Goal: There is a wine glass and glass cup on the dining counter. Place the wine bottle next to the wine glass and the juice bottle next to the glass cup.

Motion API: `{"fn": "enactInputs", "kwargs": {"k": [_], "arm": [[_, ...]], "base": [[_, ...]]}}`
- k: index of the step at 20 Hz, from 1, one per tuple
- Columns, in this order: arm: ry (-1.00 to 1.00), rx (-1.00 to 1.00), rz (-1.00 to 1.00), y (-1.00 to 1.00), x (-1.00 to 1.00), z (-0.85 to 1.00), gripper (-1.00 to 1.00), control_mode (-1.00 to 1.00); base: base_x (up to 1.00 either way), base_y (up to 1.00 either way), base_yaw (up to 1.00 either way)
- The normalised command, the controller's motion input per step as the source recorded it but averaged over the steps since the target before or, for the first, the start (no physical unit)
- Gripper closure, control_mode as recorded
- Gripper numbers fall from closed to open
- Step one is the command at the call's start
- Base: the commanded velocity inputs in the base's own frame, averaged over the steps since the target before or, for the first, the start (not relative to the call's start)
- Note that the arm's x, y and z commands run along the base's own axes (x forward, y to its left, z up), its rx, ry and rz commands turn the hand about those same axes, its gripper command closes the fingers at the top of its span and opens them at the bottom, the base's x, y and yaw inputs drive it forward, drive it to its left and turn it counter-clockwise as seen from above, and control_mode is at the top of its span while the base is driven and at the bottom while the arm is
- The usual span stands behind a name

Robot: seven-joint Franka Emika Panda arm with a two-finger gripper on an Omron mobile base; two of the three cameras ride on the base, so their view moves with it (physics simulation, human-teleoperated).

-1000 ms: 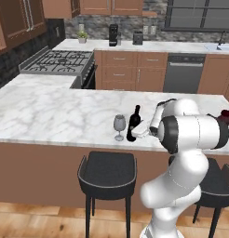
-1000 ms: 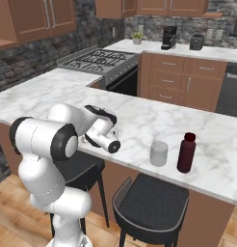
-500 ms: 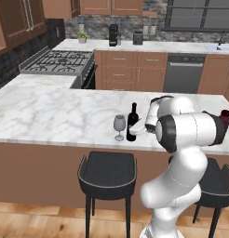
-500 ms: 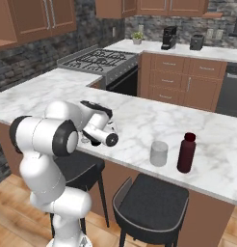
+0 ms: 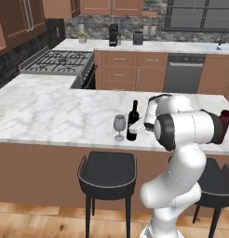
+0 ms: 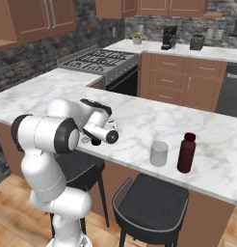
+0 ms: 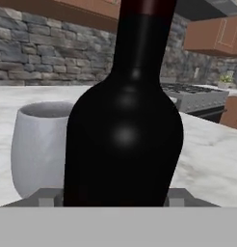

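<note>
A: Where does the wine bottle (image 5: 132, 121) stand?

B: Upright on the white marble table (image 5: 51, 114), just beside the wine glass (image 5: 119, 126), near the front edge. From the hand camera its black body is right in front of the claw (image 5: 140, 130), with the glass bowl behind it to one side.

A: Is the claw clenched on it?

B: I cannot tell — the bottle hides the tips, and whether they press its sides or stand just off it is not visible.

A: How would it handle?

B: My guess: stiff, smooth, glossy glass, so slippery, and fairly heavy if full. Tall and slim, it would tip easily — best taken low on the wide body, not by the neck. The wine glass so close by looks fragile and top-heavy on its stem, so any sideways move there calls for care.

A: And the juice bottle (image 6: 186, 153)?

B: It stands just beside the glass cup (image 6: 159, 153), further along the same table, well apart from the arm. Stout and broad, likely steadier; its straight middle offers the best hold.

A: Counts?

B: One wine bottle, one juice bottle, one wine glass, one glass cup. Two black stools (image 6: 154, 201) stand under the table's edge.
</note>
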Motion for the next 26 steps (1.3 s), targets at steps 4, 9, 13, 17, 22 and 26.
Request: {"fn": "enactInputs", "kwargs": {"k": [4, 9, 13, 17, 22, 26], "arm": [[0.0, 0.0, 0.0, -0.04, 0.0, -0.15, -1.0, -1.0], [0.0, 0.0, 0.0, 0.0, 0.0, -0.09, -1.0, -1.0], [0.0, 0.0, 0.0, 0.0, 0.0, -0.03, -1.0, -1.0], [0.0, 0.0, 0.0, -0.09, -0.04, 0.0, -1.0, -1.0], [0.0, 0.0, 0.0, -0.09, -0.13, 0.01, -1.0, -1.0], [0.0, 0.0, 0.0, -0.03, -0.17, 0.02, -1.0, -1.0]], "base": [[0.0, 0.0, 0.0], [0.0, 0.0, 0.0], [0.0, 0.0, 0.0], [0.0, 0.0, 0.0], [0.0, 0.0, 0.0], [0.0, 0.0, 0.0]]}}
